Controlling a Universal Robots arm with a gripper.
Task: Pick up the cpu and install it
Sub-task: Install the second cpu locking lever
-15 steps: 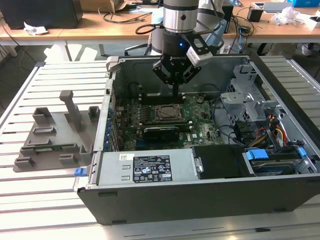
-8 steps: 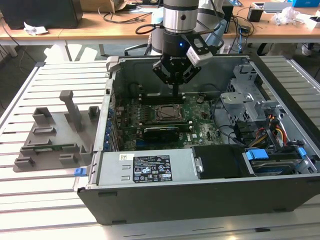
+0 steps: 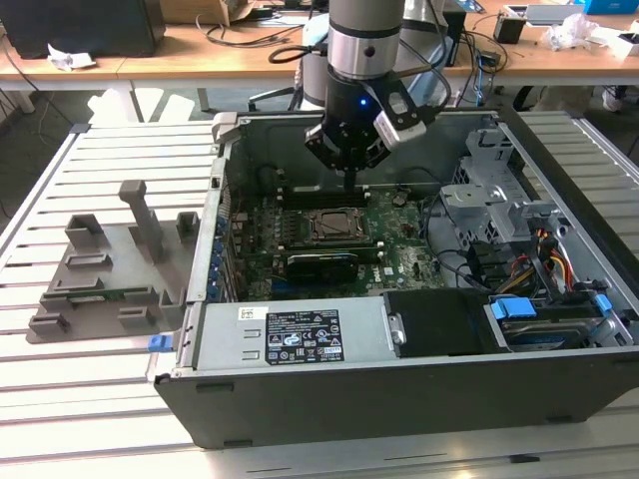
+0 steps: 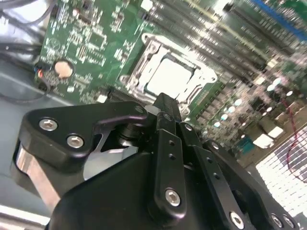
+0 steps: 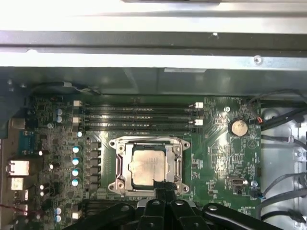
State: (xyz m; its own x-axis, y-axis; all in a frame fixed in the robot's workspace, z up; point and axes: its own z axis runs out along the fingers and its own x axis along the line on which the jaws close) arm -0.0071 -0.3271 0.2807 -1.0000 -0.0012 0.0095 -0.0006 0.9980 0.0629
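The cpu (image 5: 147, 166) already lies flat inside the socket frame (image 5: 148, 143) on the motherboard (image 5: 225, 158), just below the centre of the first wrist view and at upper centre of the second wrist view, so the placing looks done. The gripper (image 5: 163, 189) hangs just above the socket's near edge with its fingers (image 4: 167, 108) drawn together on nothing. In the exterior view it sits at upper centre, over the open computer case (image 3: 300, 399).
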